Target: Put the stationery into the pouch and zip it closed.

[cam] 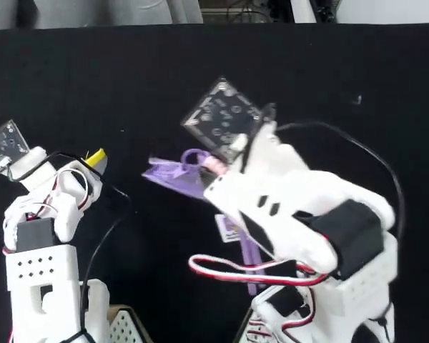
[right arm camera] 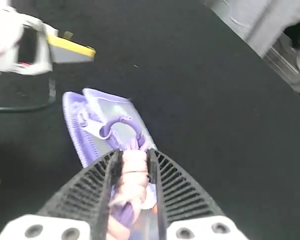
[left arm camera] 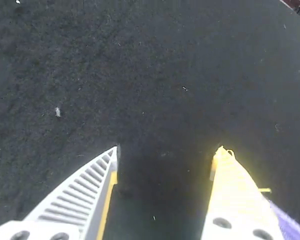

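R tool [right arm camera: 135, 154] nips purple pouch [right arm camera: 97, 117]; L tool [left arm camera: 168, 150] agape over mat [left arm camera: 140, 60].

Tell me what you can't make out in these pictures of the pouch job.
1. Most of the pouch: high view, hidden under the right arm.
2. What the pinkish thing clamped in the right gripper is: right wrist view, blurred.
3. Whether the pouch is zipped or filled: both those views, blurred and covered.

Black cloth-covered table [cam: 343, 71], purple pouch [cam: 173, 174] held up over its middle.
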`<control>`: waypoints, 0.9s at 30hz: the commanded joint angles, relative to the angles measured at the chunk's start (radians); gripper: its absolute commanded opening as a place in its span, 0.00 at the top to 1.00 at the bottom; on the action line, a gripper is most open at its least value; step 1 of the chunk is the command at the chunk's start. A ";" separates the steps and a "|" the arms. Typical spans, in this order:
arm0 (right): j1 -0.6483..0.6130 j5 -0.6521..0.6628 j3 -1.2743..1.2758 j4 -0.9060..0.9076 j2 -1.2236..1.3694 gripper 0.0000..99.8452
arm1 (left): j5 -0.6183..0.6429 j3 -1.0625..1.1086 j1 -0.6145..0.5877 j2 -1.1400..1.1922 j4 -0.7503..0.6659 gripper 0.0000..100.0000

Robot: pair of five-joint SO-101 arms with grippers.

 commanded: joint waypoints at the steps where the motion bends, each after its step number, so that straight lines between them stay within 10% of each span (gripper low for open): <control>1: 0.087 -0.003 0.028 -0.025 -0.033 0.99 | -0.014 -0.111 0.068 -0.020 0.048 0.70; 11: 0.110 0.046 0.133 -0.014 -0.039 0.99 | -0.265 -0.375 0.343 -0.020 0.339 0.70; 27: 0.201 0.107 0.136 -0.017 -0.039 0.99 | -0.678 -0.332 0.392 -0.500 0.405 0.70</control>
